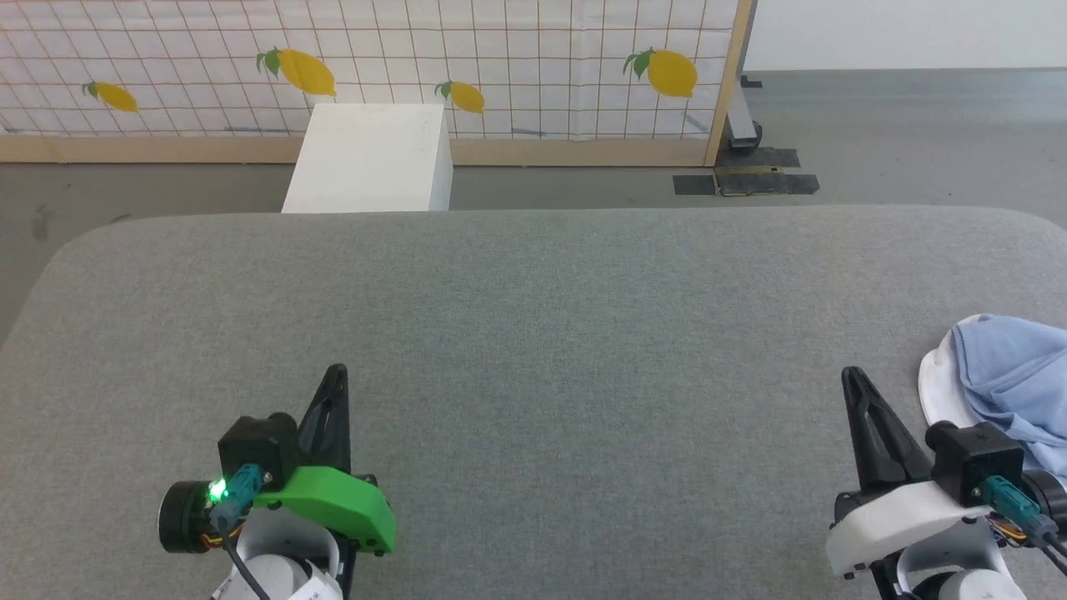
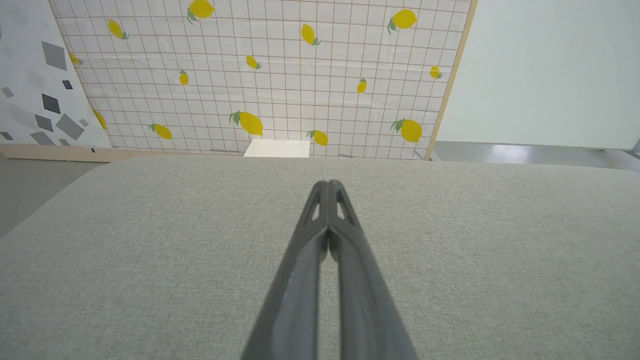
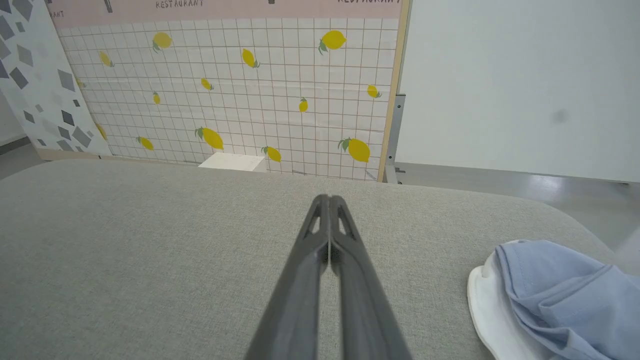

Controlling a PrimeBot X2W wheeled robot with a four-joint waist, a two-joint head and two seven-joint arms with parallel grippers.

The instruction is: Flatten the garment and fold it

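Nothing started: garment (image 1: 1013,375) crumpled at surface (image 1: 533,317) right edge, just beside right end effector (image 1: 852,375). Left end effector (image 1: 336,372) well apart. Both pinched closed, empty; flattening, folding all ahead.

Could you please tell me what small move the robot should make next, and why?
Probably open the right gripper and move it right to the garment, which lies bunched at the right edge of the grey surface, close beside that shut gripper and untouched; the left gripper, shut, sits far across.
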